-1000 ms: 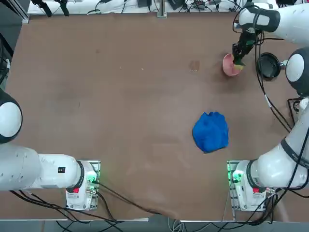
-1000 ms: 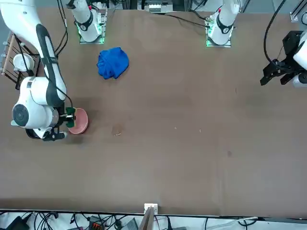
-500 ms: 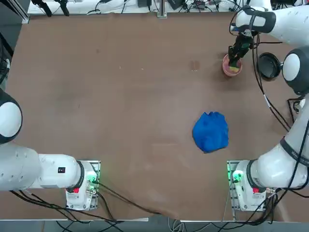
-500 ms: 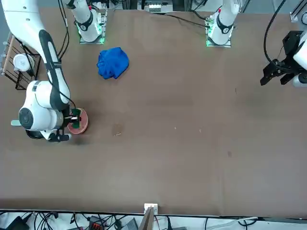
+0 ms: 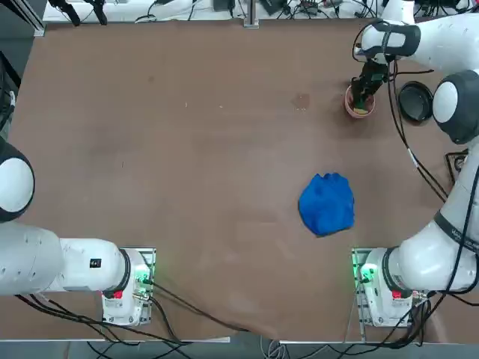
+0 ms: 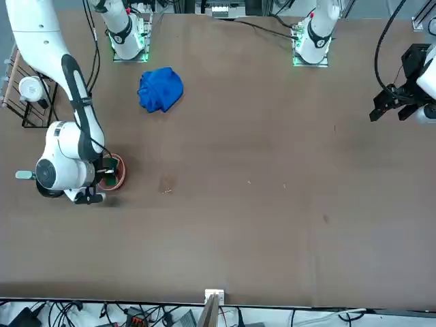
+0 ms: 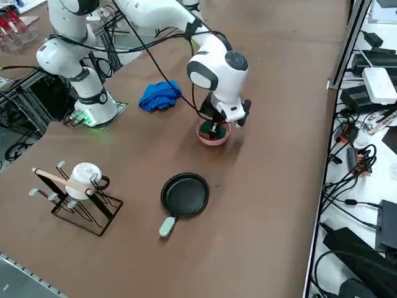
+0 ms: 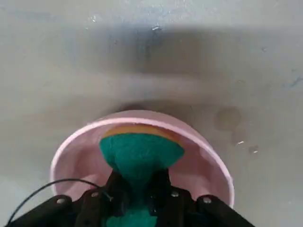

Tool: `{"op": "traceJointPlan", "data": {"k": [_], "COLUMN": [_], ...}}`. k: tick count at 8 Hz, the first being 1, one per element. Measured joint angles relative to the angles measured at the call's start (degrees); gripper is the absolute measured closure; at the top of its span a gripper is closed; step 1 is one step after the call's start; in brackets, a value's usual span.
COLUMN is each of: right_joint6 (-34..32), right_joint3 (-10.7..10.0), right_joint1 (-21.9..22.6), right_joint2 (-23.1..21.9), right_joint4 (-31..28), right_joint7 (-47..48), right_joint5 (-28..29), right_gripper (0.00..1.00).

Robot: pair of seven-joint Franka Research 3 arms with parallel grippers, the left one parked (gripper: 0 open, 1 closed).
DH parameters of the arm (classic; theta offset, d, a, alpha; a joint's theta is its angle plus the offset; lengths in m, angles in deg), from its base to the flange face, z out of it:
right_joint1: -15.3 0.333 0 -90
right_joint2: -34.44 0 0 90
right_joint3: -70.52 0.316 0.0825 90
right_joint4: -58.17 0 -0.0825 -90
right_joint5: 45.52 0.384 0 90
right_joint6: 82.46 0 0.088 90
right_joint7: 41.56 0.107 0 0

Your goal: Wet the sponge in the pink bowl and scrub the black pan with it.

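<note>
I see my right gripper (image 8: 140,187) clamped on the sponge (image 8: 140,158), dipping it inside the pink bowl (image 8: 75,156) at the table's far right. The black pan (image 7: 185,194) sits just right of the bowl, with nothing in it.

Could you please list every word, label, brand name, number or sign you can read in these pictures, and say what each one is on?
No text is readable in any view.
The sponge, pink bowl, black pan and blue cloth carry no markings.
A small dark sticker on the parked left arm is too small to read.
</note>
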Motion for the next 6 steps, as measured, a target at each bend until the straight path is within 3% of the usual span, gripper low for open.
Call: {"op": "traceJointPlan", "data": {"k": [6], "right_joint6": [-0.6], "right_joint3": [0.0], "right_joint1": [0.1], "right_joint2": [-0.6], "right_joint4": [1.7], "right_joint7": [-0.1], "right_joint5": [0.0], "right_gripper": [0.79]}}
